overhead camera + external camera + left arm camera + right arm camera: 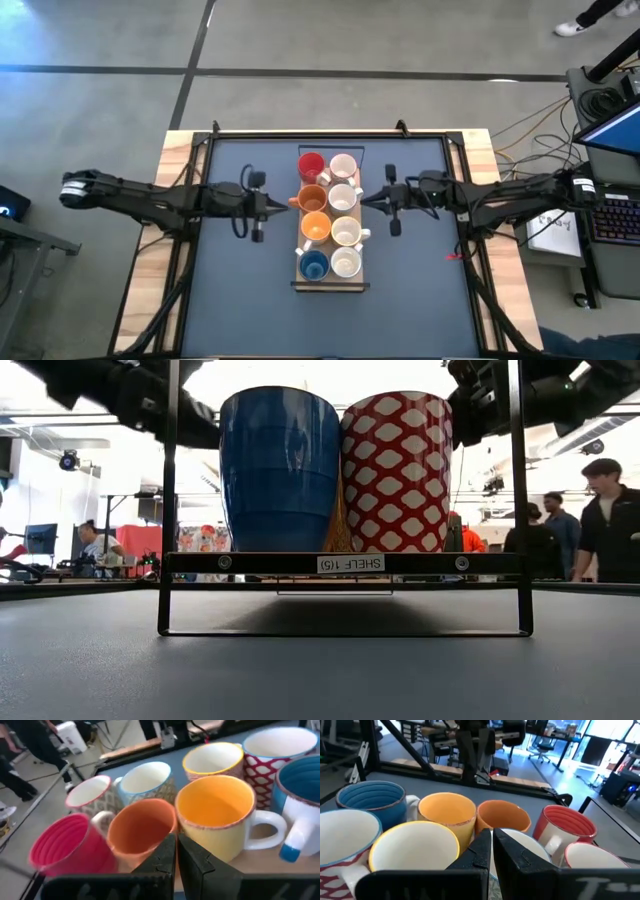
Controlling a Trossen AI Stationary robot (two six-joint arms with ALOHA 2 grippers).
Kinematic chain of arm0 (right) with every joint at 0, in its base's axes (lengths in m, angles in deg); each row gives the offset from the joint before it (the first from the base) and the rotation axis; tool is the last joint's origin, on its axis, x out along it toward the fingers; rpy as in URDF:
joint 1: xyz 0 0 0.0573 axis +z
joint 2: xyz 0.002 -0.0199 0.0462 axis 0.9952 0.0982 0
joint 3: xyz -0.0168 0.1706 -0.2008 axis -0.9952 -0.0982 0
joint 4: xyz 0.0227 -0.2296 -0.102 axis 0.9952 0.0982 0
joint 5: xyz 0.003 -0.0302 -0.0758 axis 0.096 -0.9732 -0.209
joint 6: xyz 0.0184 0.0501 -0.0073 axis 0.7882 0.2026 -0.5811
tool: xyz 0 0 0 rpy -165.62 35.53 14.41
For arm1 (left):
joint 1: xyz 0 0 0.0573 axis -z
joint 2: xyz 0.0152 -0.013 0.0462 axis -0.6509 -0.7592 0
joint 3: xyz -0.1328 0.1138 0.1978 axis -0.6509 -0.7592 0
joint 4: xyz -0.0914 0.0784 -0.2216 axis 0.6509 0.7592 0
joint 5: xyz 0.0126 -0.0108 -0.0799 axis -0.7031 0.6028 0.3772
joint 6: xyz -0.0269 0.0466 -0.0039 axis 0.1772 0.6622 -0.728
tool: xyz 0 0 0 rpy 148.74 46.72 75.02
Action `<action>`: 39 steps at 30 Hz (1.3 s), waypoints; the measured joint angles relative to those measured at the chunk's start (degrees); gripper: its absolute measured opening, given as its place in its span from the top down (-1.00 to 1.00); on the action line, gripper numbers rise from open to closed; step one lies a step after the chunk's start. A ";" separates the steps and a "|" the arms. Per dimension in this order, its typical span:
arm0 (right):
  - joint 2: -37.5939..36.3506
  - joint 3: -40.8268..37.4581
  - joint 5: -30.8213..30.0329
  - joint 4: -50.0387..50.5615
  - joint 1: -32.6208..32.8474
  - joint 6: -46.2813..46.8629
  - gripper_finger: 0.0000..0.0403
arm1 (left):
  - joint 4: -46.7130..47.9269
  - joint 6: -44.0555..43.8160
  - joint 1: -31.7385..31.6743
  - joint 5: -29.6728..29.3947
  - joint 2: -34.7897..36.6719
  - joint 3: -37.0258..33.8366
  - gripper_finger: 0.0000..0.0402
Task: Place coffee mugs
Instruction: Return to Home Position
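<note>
Eight coffee mugs [312, 196] stand upright in two packed columns. The red mug [311, 163] is at 12 o'clock, then two orange mugs [316, 227], with the blue mug [314, 265] at 6 o'clock. Four white mugs [346, 233] line the 3 o'clock side.

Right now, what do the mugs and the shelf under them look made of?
The mugs look like glazed ceramic: the lighter orange mug has a thick, glossy wall and a speckled rim. The shelf frame looks like black-painted metal, thin and straight. Its board is pale tan, probably wood.
</note>
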 joint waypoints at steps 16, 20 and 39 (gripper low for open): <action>-7.88 -6.11 0.05 -4.25 -0.31 -0.49 0.96 | -7.15 -6.24 -0.45 -0.22 25.80 -16.89 1.00; -13.62 -9.45 -0.03 -4.58 -0.61 -0.13 0.96 | -6.97 -7.59 -0.45 -0.22 31.01 -18.77 1.00; -38.33 -21.47 -0.38 0.31 -0.57 4.11 0.96 | -3.13 -8.60 -0.45 -0.66 50.63 -24.12 1.00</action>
